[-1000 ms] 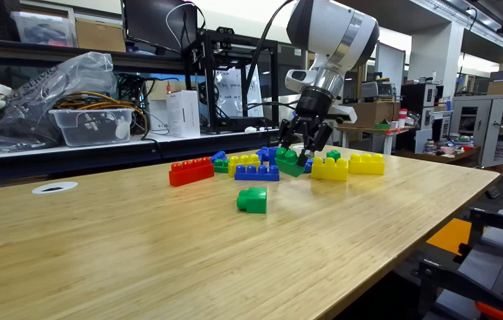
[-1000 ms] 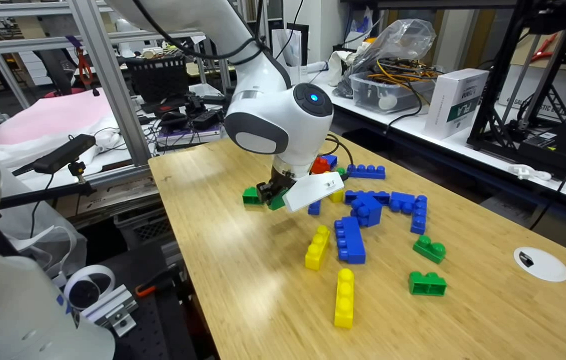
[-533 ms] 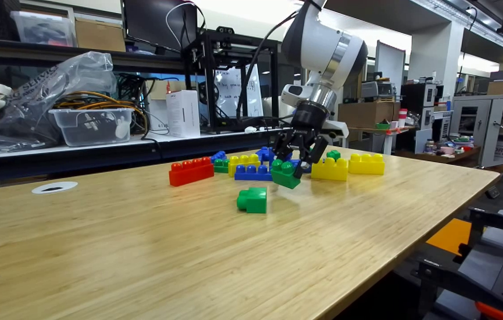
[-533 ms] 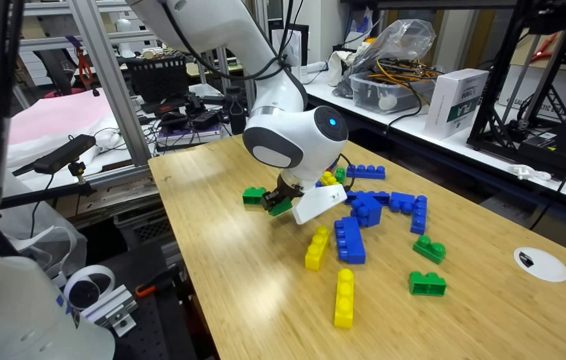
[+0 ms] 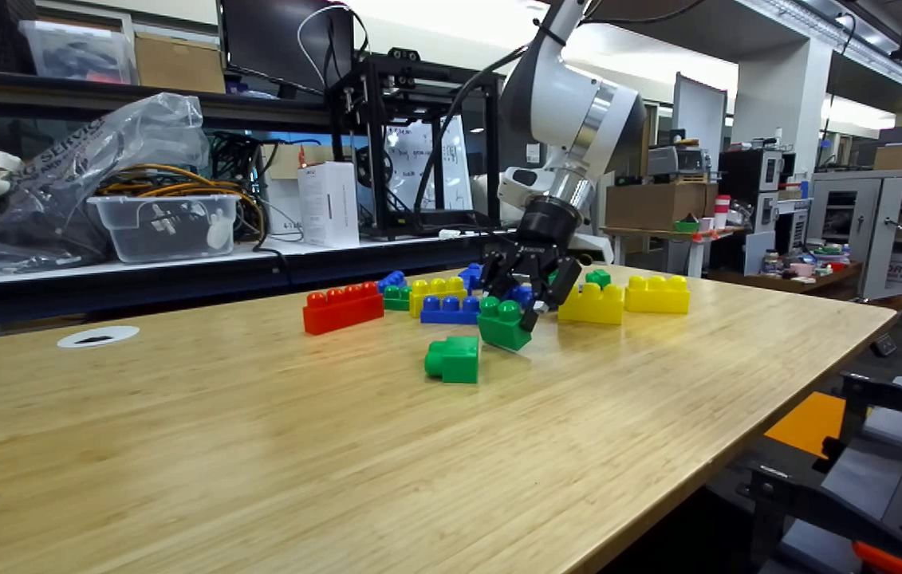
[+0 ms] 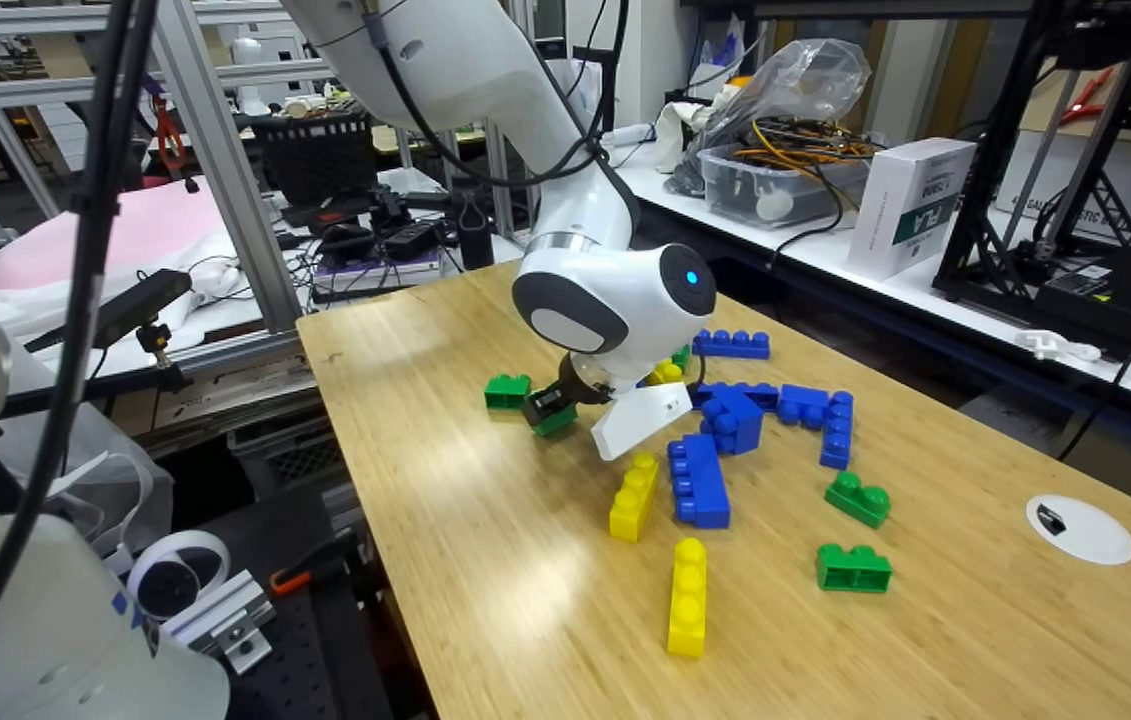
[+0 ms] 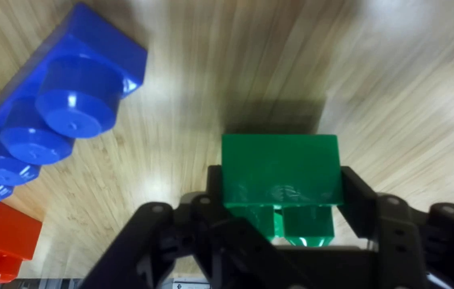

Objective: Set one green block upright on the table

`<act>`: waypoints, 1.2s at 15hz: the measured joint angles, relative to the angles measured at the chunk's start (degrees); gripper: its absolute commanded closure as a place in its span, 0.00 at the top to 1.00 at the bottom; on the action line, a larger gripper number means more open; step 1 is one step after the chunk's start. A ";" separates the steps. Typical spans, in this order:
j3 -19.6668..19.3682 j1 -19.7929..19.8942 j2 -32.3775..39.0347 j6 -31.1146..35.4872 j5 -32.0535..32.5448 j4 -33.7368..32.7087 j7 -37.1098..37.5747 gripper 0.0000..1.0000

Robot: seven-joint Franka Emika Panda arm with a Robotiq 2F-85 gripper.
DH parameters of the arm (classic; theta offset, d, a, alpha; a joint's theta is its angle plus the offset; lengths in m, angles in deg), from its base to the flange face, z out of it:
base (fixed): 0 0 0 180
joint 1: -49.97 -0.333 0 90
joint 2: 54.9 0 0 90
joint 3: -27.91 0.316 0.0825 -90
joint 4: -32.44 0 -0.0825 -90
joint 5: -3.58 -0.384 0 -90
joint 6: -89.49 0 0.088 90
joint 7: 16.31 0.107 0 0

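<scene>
My gripper (image 5: 511, 306) is shut on a green block (image 5: 503, 325), with one finger on each end in the wrist view (image 7: 281, 170). The block's studs point up and it is slightly tilted, low over the light-wood table (image 5: 299, 430). I cannot tell whether its lower edge touches the wood. In an exterior view it is partly hidden by the gripper (image 6: 557, 420). Another green block (image 5: 458, 360) lies on its side close by, studs pointing sideways; it also shows in an exterior view (image 6: 507, 391).
A red brick (image 5: 344, 308), blue bricks (image 5: 451, 311) and yellow bricks (image 5: 590, 304) stand behind the held block. More blue bricks (image 6: 698, 480), a yellow brick (image 6: 687, 597) and green bricks (image 6: 853, 568) are spread on the table. In the wrist view a blue brick (image 7: 78, 80) is at upper left.
My gripper has come down toward the table with the green block, moving closer to the green block lying on its side. The held block is less tilted than before.
</scene>
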 measured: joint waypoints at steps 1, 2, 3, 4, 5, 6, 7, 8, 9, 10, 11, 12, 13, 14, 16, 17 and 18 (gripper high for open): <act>-0.06 0.04 0.21 -0.43 0.00 -0.28 -0.06 0.45; -0.14 0.16 0.44 -0.89 0.00 -0.53 -0.20 0.45; -0.30 0.32 0.78 -1.45 0.00 -0.85 -0.49 0.45; -0.46 0.61 1.26 -2.15 0.00 -1.25 -0.92 0.45; -0.57 0.95 1.72 -2.68 0.00 -1.55 -1.38 0.45; -0.61 1.32 2.11 -3.35 -0.08 -1.94 -1.85 0.45; -0.66 1.64 2.44 -4.05 -0.12 -2.33 -2.22 0.45; -0.75 1.84 2.74 -4.68 -0.14 -2.70 -2.46 0.45; -0.82 1.97 2.98 -5.05 -0.14 -2.97 -2.61 0.45; -0.87 2.03 3.10 -5.25 -0.14 -3.11 -2.67 0.45; -0.91 2.04 3.16 -5.36 -0.14 -3.19 -2.69 0.45; -0.94 2.04 3.22 -5.42 -0.14 -3.28 -2.69 0.45; -0.98 2.04 3.27 -5.50 -0.14 -3.35 -2.70 0.45; -1.02 2.04 3.33 -5.59 -0.14 -3.44 -2.72 0.45; -1.08 2.04 3.51 -5.84 -0.14 -3.68 -2.80 0.45; -1.09 2.04 3.63 -6.02 -0.14 -3.82 -3.00 0.45; -1.11 2.04 3.81 -6.27 -0.14 -4.03 -3.40 0.45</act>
